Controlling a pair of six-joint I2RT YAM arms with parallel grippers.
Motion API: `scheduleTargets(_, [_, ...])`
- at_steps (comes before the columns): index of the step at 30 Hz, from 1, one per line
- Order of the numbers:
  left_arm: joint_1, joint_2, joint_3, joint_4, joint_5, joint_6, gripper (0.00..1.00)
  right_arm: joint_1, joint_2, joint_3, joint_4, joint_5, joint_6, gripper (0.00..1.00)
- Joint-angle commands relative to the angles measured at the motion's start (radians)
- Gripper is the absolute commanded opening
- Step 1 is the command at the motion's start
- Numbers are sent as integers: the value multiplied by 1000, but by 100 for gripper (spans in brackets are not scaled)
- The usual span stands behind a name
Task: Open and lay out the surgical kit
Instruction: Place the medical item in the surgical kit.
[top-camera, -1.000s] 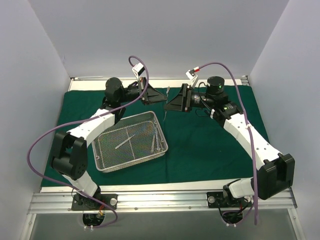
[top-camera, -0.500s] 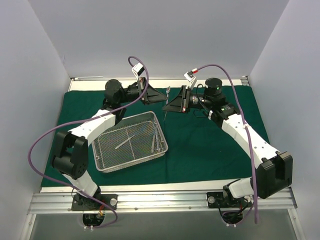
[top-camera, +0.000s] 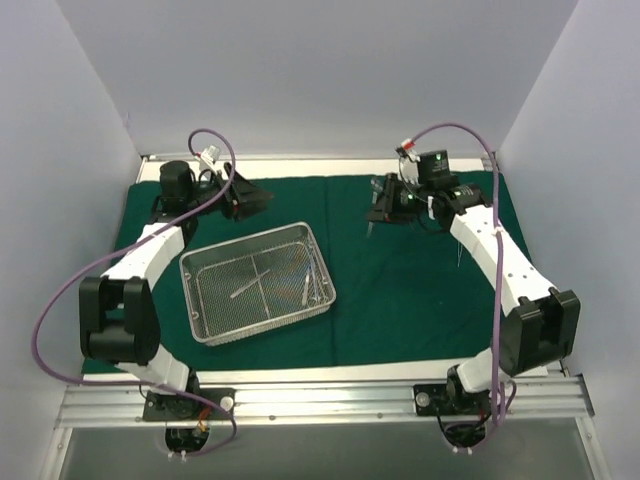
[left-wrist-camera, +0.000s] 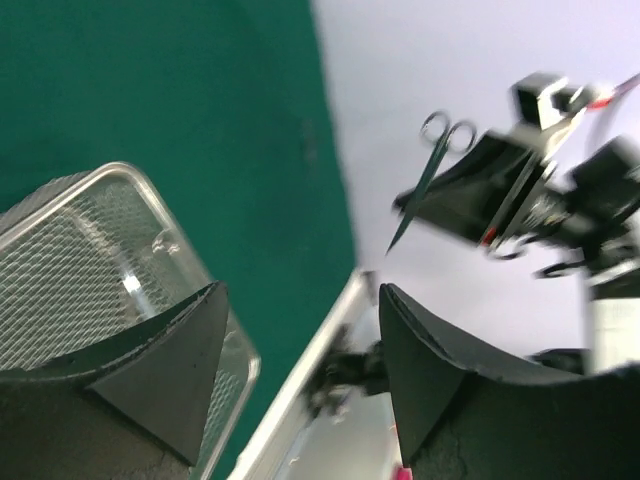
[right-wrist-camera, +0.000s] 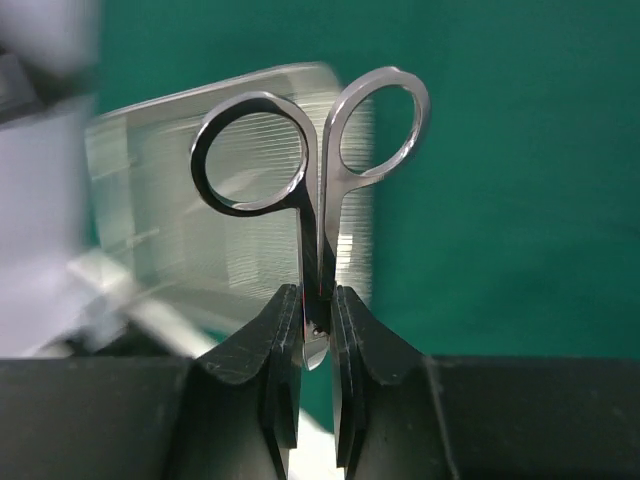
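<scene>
The dark green cloth (top-camera: 420, 290) lies spread flat over the table. On its left part rests the silver wire-mesh tray (top-camera: 258, 282), with slim metal instruments (top-camera: 312, 285) inside. My right gripper (right-wrist-camera: 318, 310) is shut on a pair of silver scissors (right-wrist-camera: 320, 180), finger rings up, above the cloth's far part, right of the middle. In the top view, my right gripper (top-camera: 380, 205) hovers right of centre. My left gripper (top-camera: 255, 198) is open and empty behind the tray. In the left wrist view, my left gripper (left-wrist-camera: 300, 330) looks across at the scissors (left-wrist-camera: 430, 170), with the tray (left-wrist-camera: 90, 250) below.
White walls close in the left, back and right sides. A metal rail (top-camera: 320, 400) with both arm bases runs along the near edge. Purple cables (top-camera: 60, 300) loop from each arm. The right half of the cloth carries a slim metal instrument.
The grippers met over the far middle. My left gripper opened, let the scissors go and drew back left. My right gripper shut on the scissors and carried them right.
</scene>
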Motion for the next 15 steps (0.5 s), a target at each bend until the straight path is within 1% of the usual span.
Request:
scheduleTargets(1, [-49,-84,175,-666,-129,534,70,-68,36,79,-321,490,-186,0])
scheduleTargets(2, [-51,-90,167,-676,-149,542,70,-78,57,78,-343,577,-186,0])
scheduleTargets(3, [-52,-102,153,-685,-161,556,70,-85,74,76,-384,726,-201,0])
scheduleTargets(6, [-58,-107,143,-714,-183,580,68,-105,157,67,-433,927,-211,0])
scheduleTargets(7, [-69,-107,143,-720,-185,586,68,-107,171,63,-432,1028,-212,0])
scheduleTargets(9, [-78,-105,146,-740,-204,615,68,-114,220,49,-415,1113,-212,0])
scheduleTargets(10, [-81,-98,153,-749,-206,623,68,-117,241,49,-414,1180,-215,0])
scheduleTargets(11, [-83,-93,156,-766,-211,631,68,-121,290,52,-412,1211,-218,0])
scheduleTargets(13, [-82,-81,158,-771,-206,636,68,-124,332,55,-378,1263,-229,0])
scheduleTargets(15, [-80,-73,158,-771,-197,637,68,-140,385,73,-352,1268,-238,0])
